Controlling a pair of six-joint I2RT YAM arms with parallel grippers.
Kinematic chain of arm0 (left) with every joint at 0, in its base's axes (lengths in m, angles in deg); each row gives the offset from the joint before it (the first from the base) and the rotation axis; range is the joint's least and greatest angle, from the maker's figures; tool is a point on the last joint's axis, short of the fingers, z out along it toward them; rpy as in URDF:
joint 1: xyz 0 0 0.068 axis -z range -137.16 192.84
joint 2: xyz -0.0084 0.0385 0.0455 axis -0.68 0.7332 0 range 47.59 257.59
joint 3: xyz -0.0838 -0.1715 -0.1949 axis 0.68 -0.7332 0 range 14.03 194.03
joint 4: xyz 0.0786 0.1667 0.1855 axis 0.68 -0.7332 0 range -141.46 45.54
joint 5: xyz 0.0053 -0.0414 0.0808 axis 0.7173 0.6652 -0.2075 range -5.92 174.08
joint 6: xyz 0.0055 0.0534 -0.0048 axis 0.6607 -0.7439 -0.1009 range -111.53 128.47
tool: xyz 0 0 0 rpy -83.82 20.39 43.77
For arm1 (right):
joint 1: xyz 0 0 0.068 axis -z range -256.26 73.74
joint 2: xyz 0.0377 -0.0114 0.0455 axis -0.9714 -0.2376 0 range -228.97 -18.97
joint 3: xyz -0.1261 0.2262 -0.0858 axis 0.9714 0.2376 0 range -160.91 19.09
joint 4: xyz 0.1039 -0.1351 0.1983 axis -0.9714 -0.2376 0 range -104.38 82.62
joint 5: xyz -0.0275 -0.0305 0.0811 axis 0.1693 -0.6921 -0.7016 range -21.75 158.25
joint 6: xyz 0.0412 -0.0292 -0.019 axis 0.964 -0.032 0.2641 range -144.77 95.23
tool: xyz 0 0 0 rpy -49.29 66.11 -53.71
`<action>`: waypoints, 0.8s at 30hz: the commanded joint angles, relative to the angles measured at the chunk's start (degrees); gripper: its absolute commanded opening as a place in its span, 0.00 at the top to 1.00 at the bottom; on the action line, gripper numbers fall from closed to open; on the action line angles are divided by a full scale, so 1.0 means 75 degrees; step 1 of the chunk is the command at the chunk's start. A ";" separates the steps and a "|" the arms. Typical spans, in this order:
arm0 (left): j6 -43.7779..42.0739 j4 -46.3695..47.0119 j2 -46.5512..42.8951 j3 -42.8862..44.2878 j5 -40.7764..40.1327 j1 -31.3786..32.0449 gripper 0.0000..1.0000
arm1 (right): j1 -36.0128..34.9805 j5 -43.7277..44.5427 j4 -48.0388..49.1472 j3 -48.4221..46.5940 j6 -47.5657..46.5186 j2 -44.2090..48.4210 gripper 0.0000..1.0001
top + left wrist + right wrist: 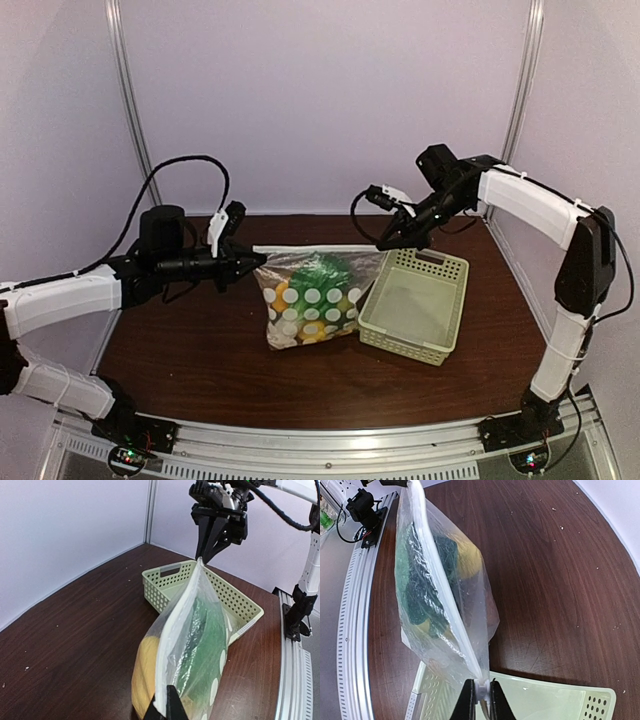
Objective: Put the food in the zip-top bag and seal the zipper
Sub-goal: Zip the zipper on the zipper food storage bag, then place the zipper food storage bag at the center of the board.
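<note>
Left hand (255,262) at nine o'clock, right hand (384,244) at three, each clamped on a zipper (318,249) end; hold it taut, then press along it.

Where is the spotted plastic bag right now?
In the overhead view the zip-top bag sits mid-table, its top edge stretched between the left gripper and the right gripper, with the pale green basket just to its right.
</note>
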 commanded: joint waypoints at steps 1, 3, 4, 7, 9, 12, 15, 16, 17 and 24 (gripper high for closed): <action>0.0029 0.0306 0.0374 0.0492 -0.0012 -0.0466 1.00 | 0.0270 0.0760 -0.0438 -0.0753 -0.0173 -0.0402 0.94; 0.0004 0.0415 0.0692 0.0762 -0.0159 -0.0477 1.00 | 0.0151 0.0760 -0.0215 -0.1214 0.0038 -0.0633 0.94; 0.0019 0.0482 0.0897 0.0951 -0.0321 -0.0487 1.00 | 0.0063 0.0762 -0.0117 -0.1510 0.0153 -0.0800 0.94; 0.0078 0.0932 0.1584 0.1564 -0.0460 -0.0682 1.00 | -0.0273 0.0892 0.0046 -0.2751 0.0406 -0.1506 0.94; 0.0070 0.0959 0.2046 0.2129 -0.0410 -0.0822 1.00 | -0.0402 0.0952 0.0014 -0.3650 0.0505 -0.1907 0.94; -0.0120 0.0635 0.2382 0.2740 -0.0104 -0.0922 1.00 | -0.0480 0.0933 0.0112 -0.4214 0.0570 -0.2041 0.94; -0.0435 0.0704 0.2103 0.2102 0.0264 -0.0947 1.00 | -0.0560 0.0904 0.0347 -0.3230 0.0295 -0.1644 0.94; -0.0541 0.0816 0.1966 0.1696 0.0387 -0.0948 1.00 | -0.0618 0.0865 0.0557 -0.2606 0.0254 -0.1408 0.94; -0.0588 0.0809 0.1808 0.1355 0.0477 -0.0948 0.98 | -0.0706 0.0811 0.0909 -0.1904 0.0288 -0.1104 0.94; -0.0352 -0.0611 -0.0353 -0.0213 0.1096 -0.0918 0.60 | -0.2462 0.1723 0.1365 0.1814 -0.0575 0.0686 0.70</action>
